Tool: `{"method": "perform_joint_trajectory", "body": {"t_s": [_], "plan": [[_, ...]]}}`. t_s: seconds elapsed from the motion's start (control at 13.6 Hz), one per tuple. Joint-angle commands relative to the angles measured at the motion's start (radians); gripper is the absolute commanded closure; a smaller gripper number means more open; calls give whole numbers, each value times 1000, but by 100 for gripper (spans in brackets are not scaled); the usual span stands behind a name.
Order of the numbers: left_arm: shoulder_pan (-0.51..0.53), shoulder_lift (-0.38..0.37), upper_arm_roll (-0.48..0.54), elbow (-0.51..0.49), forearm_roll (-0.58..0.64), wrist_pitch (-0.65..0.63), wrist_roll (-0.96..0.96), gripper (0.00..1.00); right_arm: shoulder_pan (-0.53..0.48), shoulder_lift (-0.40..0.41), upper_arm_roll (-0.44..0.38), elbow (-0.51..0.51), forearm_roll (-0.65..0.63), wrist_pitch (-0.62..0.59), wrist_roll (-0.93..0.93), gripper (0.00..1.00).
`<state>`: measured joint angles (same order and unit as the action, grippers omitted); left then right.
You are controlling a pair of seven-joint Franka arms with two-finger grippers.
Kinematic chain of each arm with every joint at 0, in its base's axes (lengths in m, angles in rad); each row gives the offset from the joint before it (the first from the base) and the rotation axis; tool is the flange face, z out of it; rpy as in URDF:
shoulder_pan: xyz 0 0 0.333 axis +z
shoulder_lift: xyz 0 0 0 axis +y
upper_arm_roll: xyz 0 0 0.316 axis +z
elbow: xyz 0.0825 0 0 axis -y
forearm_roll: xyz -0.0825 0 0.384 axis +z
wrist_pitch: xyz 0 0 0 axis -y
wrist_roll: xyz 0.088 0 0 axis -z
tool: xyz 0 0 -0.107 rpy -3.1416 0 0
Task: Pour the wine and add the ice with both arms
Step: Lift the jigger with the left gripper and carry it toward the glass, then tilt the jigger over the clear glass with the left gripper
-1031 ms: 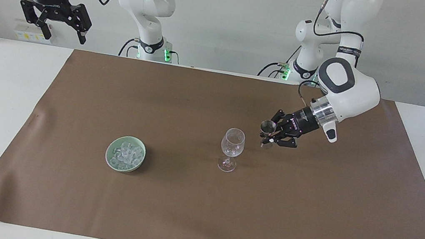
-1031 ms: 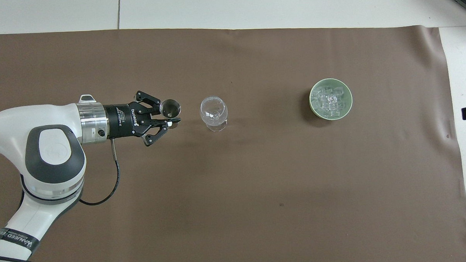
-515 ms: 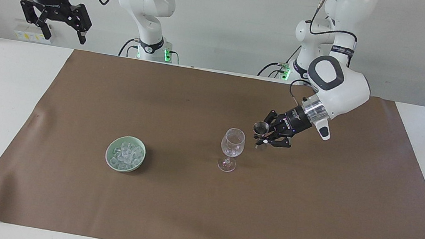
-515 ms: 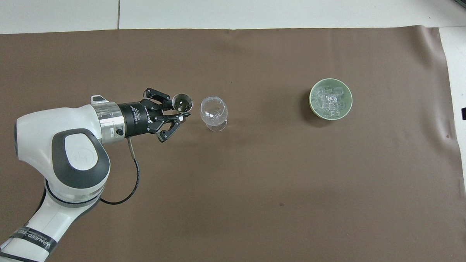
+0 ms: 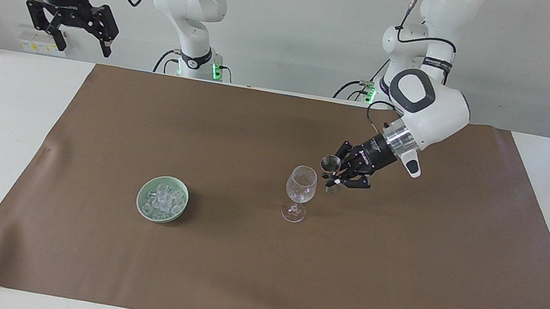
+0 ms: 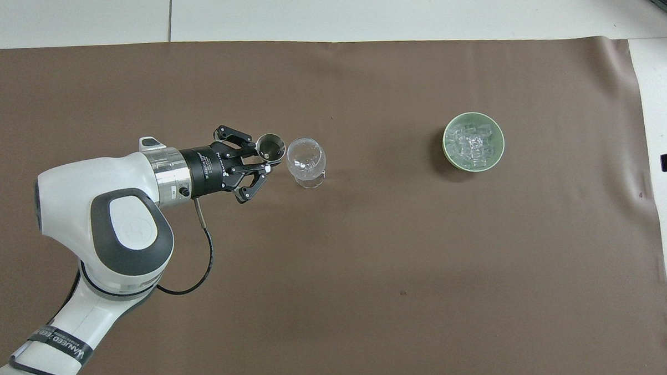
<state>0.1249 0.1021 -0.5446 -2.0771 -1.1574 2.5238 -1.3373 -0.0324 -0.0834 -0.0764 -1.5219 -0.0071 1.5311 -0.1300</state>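
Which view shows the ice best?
Overhead: it looks straight down into the green bowl, so the ice shows as separate clear cubes. The facing view sees the ice at a slant, partly hidden by the bowl's rim.

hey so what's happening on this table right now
The left gripper holds a small metal cup up beside the rim of the empty wine glass, not yet tipped over it. The ice sits untouched in a green bowl toward the right arm's end. The right gripper waits, raised and open.
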Motion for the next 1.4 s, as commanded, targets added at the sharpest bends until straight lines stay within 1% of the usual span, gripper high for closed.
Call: {"method": "perform_joint_trajectory", "body": {"t_s": [0.0, 0.22, 0.44, 0.66, 0.81, 1.03, 1.18, 1.33], "plan": [[-19, 19, -12, 12, 21, 68, -10, 100, -1, -9, -3, -7, 19, -8, -16, 0], [-24, 22, -34, 12, 48, 142, -10, 100, -1, -9, -3, -7, 19, -8, -16, 0], [-25, 24, -35, 12, 73, 159, -11, 100, -1, -9, -3, -7, 19, -8, -16, 0], [-33, 30, -54, 12, 84, 217, -11, 100, -1, -9, -3, -7, 19, -8, -16, 0], [-33, 36, -58, 17, 103, 221, -13, 100, -1, -9, -3, -7, 19, -8, -16, 0], [-37, 51, -64, 31, 120, 277, -11, 100, -1, -9, -3, -7, 19, -8, -16, 0], [-41, 57, -66, 32, 168, 280, -13, 100, -1, -9, -3, -7, 19, -8, -16, 0], [-42, 60, -66, 38, 182, 288, -13, 100, -1, -9, -3, -7, 19, -8, -16, 0]]}}
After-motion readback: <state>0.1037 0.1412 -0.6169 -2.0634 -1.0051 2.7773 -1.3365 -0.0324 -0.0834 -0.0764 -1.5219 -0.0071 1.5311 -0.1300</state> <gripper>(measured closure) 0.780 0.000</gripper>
